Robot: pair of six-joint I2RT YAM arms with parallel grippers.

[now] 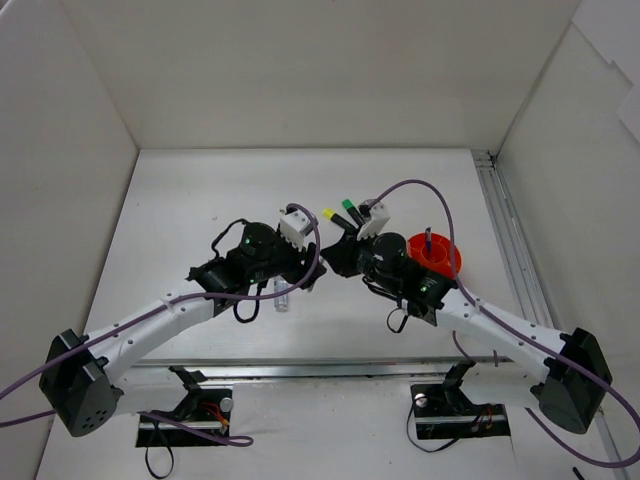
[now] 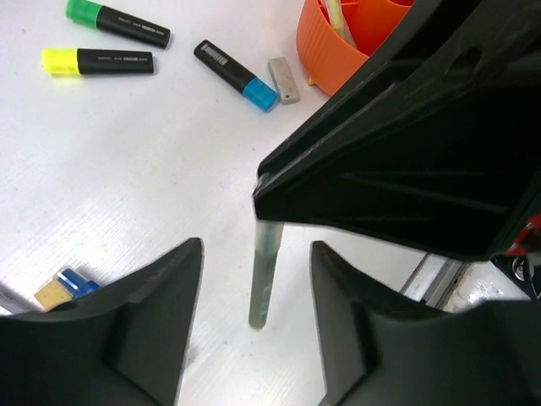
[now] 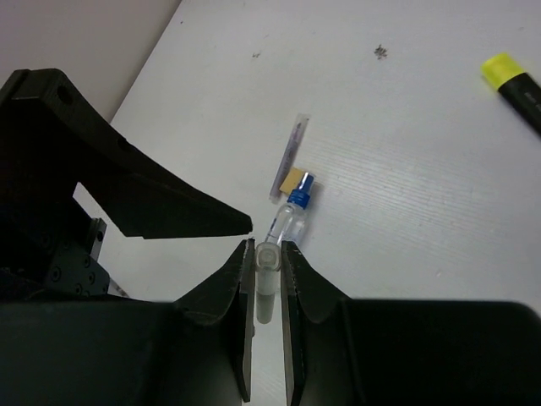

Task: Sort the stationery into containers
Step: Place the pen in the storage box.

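Pot (image 2: 325, 46) cut off by frame edge and right gripper (image 3: 266, 255); pale stick (image 2: 264, 275), left of pot, top end hidden behind that gripper, which is clamped on it; left gripper (image 2: 256, 249) parted, fingers either side of stick, not touching.

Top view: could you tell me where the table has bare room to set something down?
Bare: the far strip of table between back wall and highlighters, and the left part beyond the left arm. Crowded: the middle, where left hand, right hand gripping a pale stick, and orange pot sit close.
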